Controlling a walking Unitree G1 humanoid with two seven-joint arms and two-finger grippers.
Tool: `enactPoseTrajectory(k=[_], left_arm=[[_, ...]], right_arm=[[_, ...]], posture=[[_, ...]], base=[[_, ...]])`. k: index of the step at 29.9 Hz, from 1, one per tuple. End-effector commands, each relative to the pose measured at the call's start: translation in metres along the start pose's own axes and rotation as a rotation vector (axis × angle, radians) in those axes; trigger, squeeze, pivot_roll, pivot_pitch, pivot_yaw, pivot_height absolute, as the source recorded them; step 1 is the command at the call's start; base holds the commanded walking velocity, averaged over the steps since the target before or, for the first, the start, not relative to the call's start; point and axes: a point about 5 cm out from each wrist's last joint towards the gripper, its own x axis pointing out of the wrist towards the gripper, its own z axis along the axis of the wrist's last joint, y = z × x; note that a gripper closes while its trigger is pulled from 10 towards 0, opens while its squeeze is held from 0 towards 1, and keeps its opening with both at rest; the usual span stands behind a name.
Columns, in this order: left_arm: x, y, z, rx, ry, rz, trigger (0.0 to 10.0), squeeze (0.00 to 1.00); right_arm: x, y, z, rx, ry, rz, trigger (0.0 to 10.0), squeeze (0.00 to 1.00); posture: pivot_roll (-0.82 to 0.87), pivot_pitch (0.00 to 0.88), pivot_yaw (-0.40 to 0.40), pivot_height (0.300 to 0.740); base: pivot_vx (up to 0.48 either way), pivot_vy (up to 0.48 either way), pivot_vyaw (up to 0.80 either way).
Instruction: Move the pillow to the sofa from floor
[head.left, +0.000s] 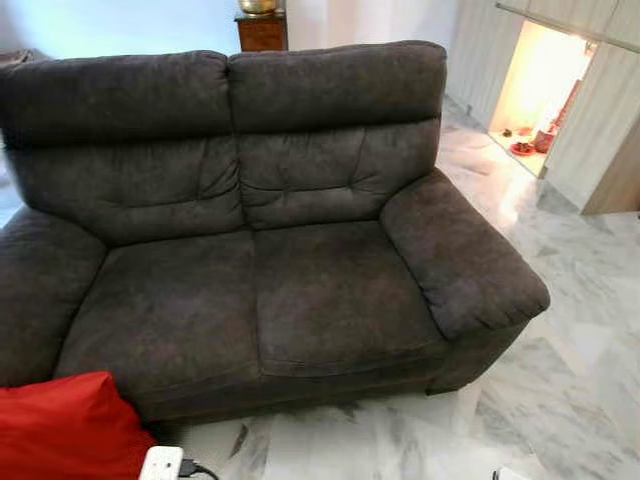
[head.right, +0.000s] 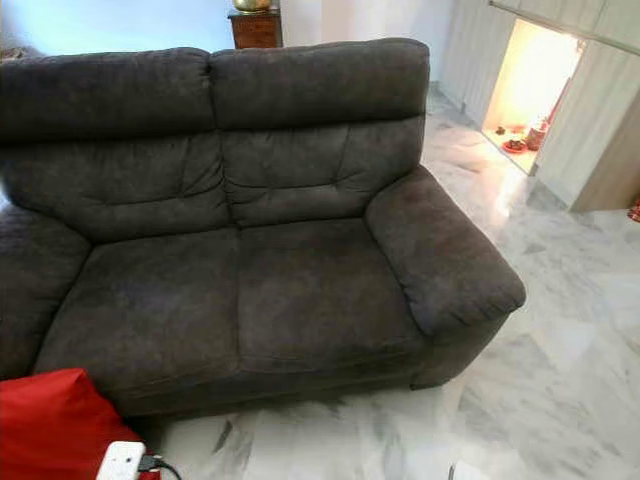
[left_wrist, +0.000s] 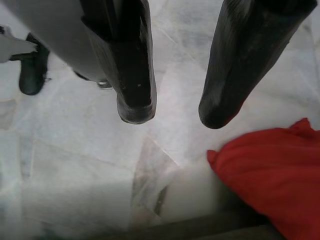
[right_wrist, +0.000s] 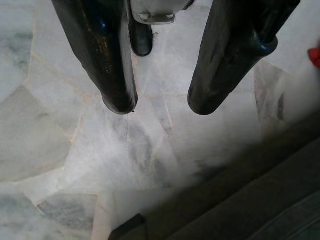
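A red pillow lies on the marble floor at the lower left, against the front of the dark grey two-seat sofa. Its seat cushions are bare. In the left wrist view my left gripper hangs open above the floor, with the red pillow just beyond its fingertips and not touched. In the right wrist view my right gripper is open over bare marble beside the sofa's base, nothing between its fingers.
A white piece with a black cable is part of my left arm, above the floor. A wooden cabinet stands behind the sofa. At the back right is a lit alcove in a wall of pale panels. Open marble floor lies right of the sofa.
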Motion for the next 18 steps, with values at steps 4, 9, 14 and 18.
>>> enactPoseTrajectory(k=[4,9,14,18], left_arm=[[0.002,-0.013,0.0,0.001,0.026,0.005,10.0,0.0],[0.003,-0.024,0.004,0.005,0.024,-0.002,10.0,0.0],[0.005,-0.034,0.009,0.011,0.019,-0.01,10.0,0.0],[0.001,-0.013,-0.002,0.009,0.022,0.017,10.0,0.0]], right_arm=[[-0.001,-0.002,-0.004,-0.016,0.006,-0.018,10.0,0.0],[-0.002,-0.002,-0.009,-0.017,0.022,-0.016,10.0,0.0],[-0.002,0.0,-0.008,-0.028,0.027,-0.018,10.0,0.0],[-0.001,0.001,-0.006,-0.032,0.024,-0.014,10.0,0.0]], posture=[[0.03,0.033,0.012,0.74],[0.03,0.033,0.014,0.74],[0.03,0.032,0.017,0.74],[0.04,0.029,0.017,0.74]], base=[[0.0,0.0,0.8],[0.0,0.0,0.8],[0.0,0.0,0.8],[0.0,0.0,0.8]])
